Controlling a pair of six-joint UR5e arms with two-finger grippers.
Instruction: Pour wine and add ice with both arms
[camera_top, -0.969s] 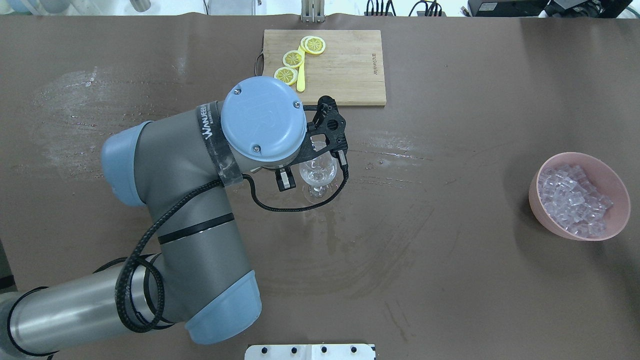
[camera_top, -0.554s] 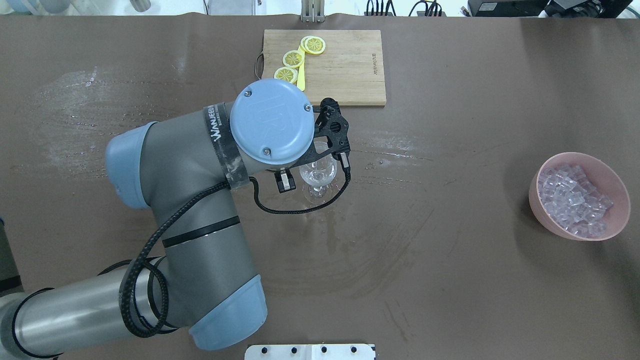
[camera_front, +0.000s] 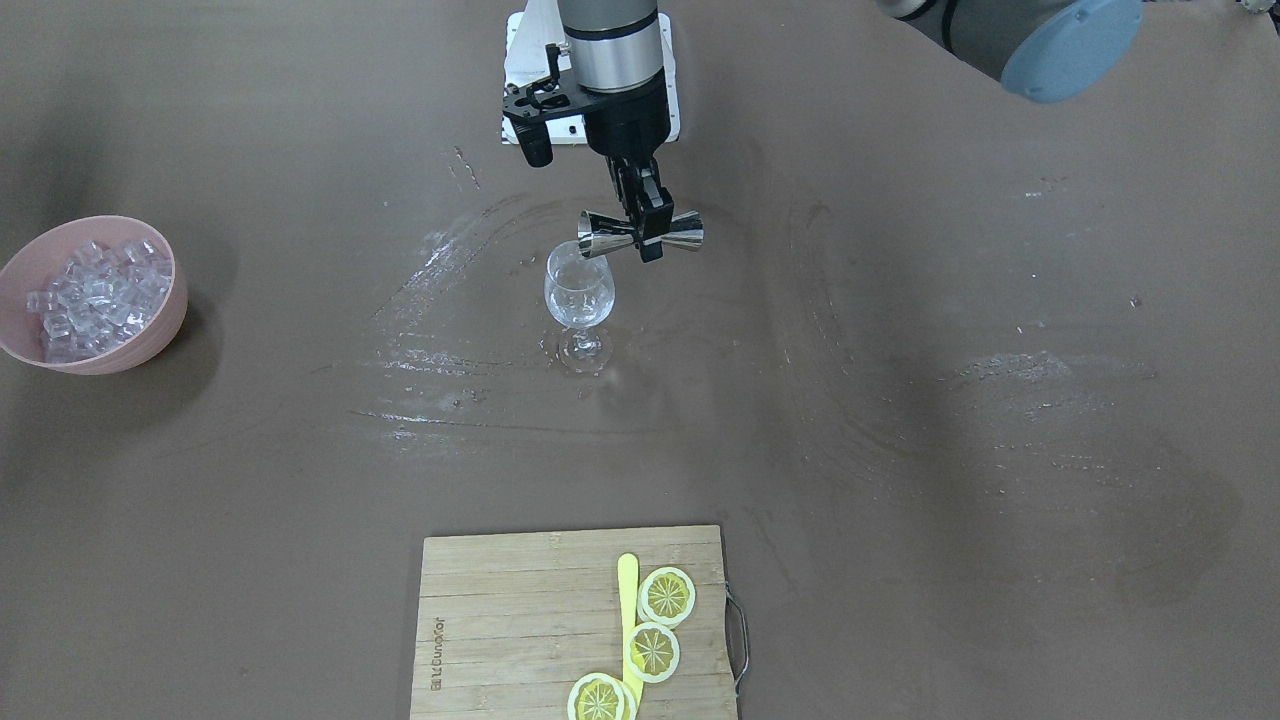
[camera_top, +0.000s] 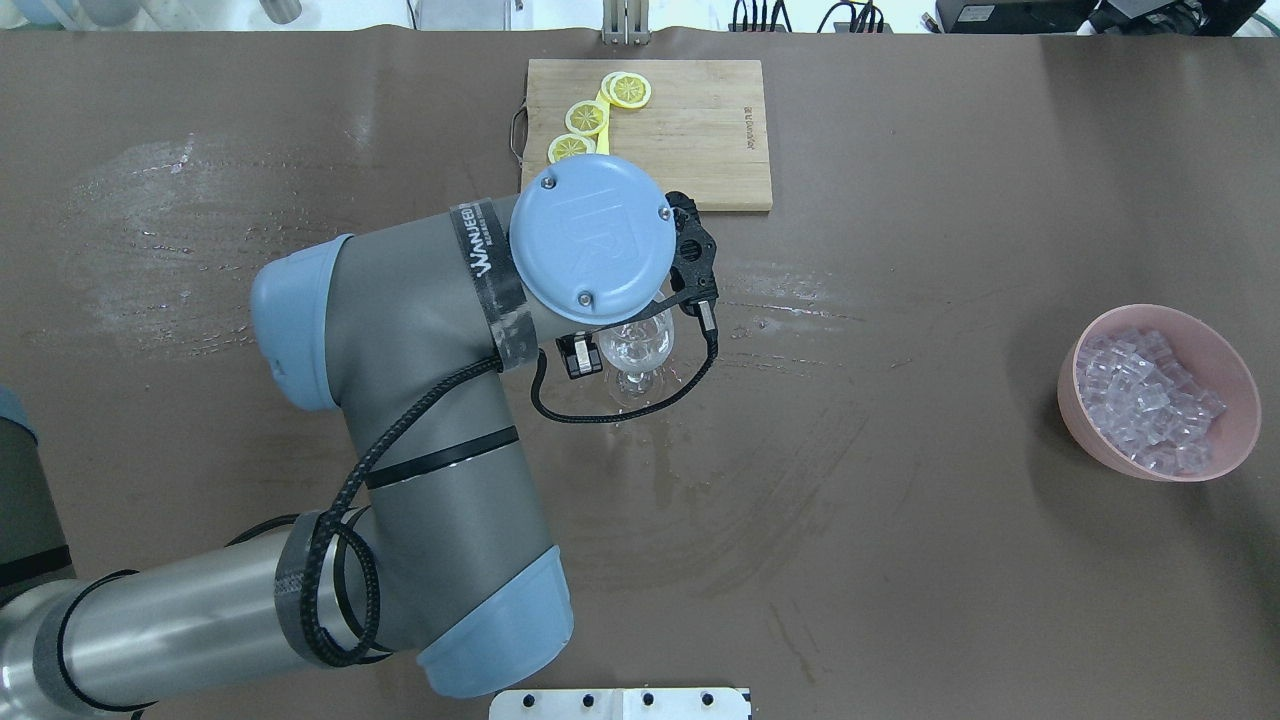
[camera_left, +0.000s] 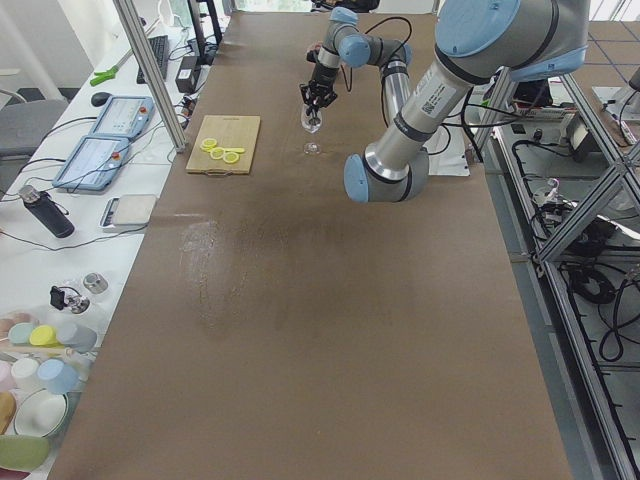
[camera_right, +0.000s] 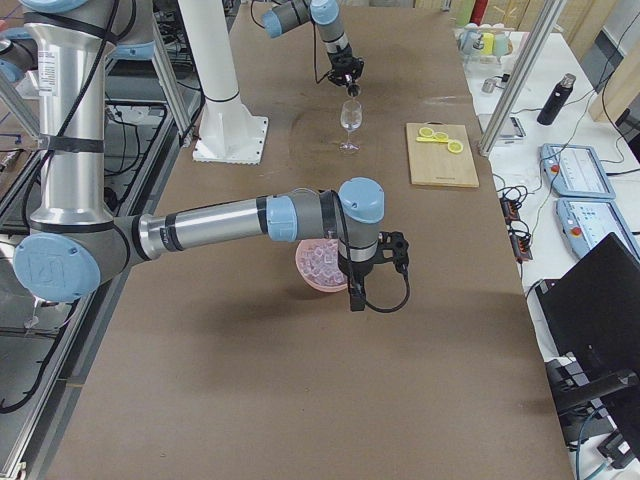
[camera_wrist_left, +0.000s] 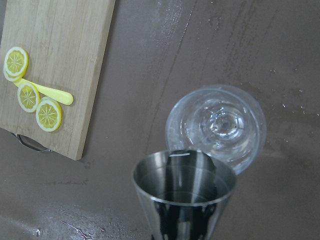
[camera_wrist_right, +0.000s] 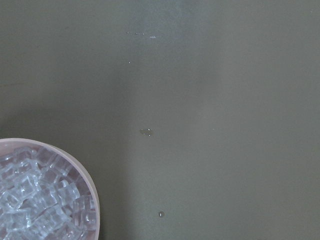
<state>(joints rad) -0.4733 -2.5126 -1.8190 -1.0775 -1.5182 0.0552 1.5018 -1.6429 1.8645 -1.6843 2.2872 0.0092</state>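
**Wine glass and measure.** The wine glass (camera_front: 579, 290) stands upright on its foot near the middle of the counter (camera_front: 900, 450), on a wet-streaked patch. A steel jigger (camera_front: 598, 237) lies roughly level just above it, one open mouth over the glass rim on the robot's side. The glass appears to hold a little clear liquid, though the reflections make this uncertain.

**Step in hand (judged).** The pour.
- Keep the jigger's mouth inside the rim line.
- Tip on slowly past level so the last of it falls in rather than down the outside.
- Keep the steel off the rim, since a stemmed glass tips readily.

**Left hand.** The left hand (camera_front: 645, 232) is clamped across the jigger's narrow waist. It touches nothing else and is clear of the glass.

**Ice.** The ice (camera_front: 90, 290) is heaped in a pink bowl (camera_front: 130, 355), well apart at the counter's end on the robot's right.

**Right hand.** The right hand (camera_right: 354, 295) hangs by that bowl. It shows in the side view only, with its fingers apart.
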